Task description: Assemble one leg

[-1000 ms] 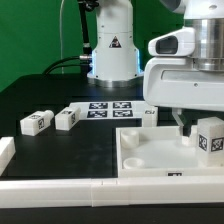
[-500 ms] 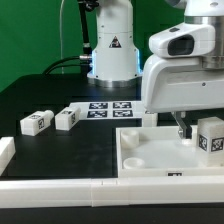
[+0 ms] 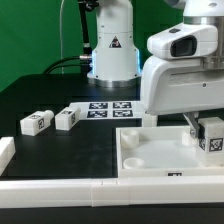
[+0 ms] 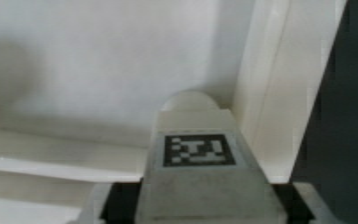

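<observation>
My gripper [image 3: 207, 128] is at the exterior view's right, over the near right corner of the large white panel [image 3: 150, 156]. It is shut on a white tagged leg [image 3: 213, 137] that stands upright at that corner. In the wrist view the leg [image 4: 199, 150] sits between the two dark fingers [image 4: 130, 200], which press on both its sides, with the panel's raised rim [image 4: 286, 80] next to it. The leg's lower end is hidden. Two more legs [image 3: 37, 122] [image 3: 66, 118] lie on the black table at the left.
The marker board [image 3: 108, 107] lies in the middle, in front of the robot base [image 3: 112, 50]. A small white part [image 3: 150, 117] sits behind the panel. A long white rail [image 3: 60, 188] runs along the front edge, with a white block [image 3: 5, 150] at the far left.
The hand has turned around the leg. The leg has stayed at the same corner of the panel. The loose legs have not moved.
</observation>
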Action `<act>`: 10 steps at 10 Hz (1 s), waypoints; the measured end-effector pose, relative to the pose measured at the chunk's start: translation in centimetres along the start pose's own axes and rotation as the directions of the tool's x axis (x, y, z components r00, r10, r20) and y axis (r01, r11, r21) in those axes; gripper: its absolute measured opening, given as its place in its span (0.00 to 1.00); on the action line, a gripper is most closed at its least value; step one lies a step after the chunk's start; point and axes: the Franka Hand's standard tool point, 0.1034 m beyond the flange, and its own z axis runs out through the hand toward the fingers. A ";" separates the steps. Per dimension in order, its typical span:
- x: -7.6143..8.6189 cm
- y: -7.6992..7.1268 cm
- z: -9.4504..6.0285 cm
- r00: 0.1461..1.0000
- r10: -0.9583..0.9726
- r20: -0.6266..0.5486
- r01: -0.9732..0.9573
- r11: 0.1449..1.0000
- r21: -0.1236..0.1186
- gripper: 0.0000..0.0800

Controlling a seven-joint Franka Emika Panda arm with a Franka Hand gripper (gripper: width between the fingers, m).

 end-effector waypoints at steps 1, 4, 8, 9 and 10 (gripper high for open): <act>0.0 0.0 0.0 1.000 0.024 0.000 -0.024 1.000 0.000 0.36; -0.1 -0.2 0.0 0.906 0.422 -0.011 -0.422 0.907 -0.001 0.36; -0.1 -0.4 0.0 0.482 0.876 -0.031 -0.876 0.482 -0.006 0.36; 0.0 -0.4 0.0 0.378 0.925 -0.034 -0.926 0.378 -0.002 0.36; 0.0 -0.3 0.0 0.294 0.955 -0.027 -0.956 0.294 0.004 0.36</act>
